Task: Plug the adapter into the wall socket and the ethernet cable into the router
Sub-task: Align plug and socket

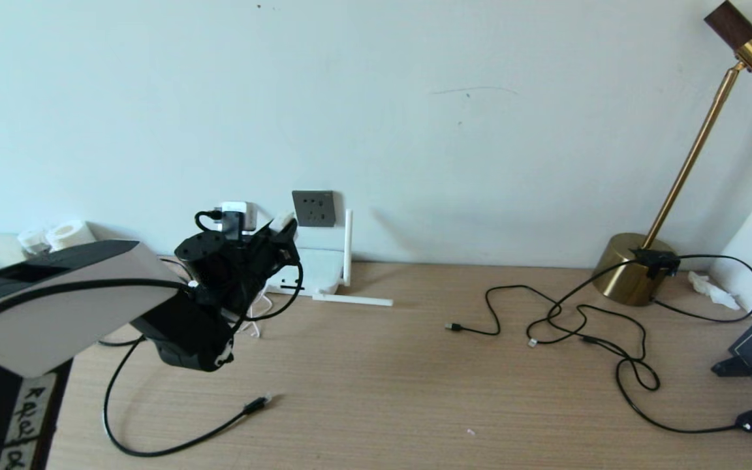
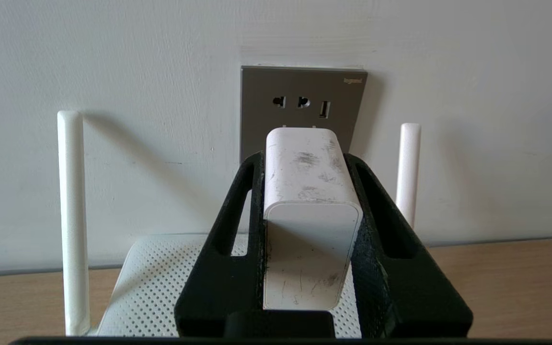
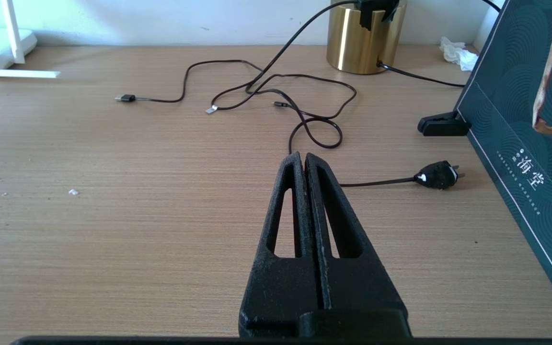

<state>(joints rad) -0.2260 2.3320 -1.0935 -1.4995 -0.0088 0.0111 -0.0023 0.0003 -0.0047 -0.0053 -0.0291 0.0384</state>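
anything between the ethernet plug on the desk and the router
In the head view, the left gripper, shut on the adapter, hangs over that stretch. Between the ethernet cable plug and the router, the desk is otherwise bare wood.

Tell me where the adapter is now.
The adapter sits clamped in the left gripper, in front of the wall socket, above the router, left in the head view.
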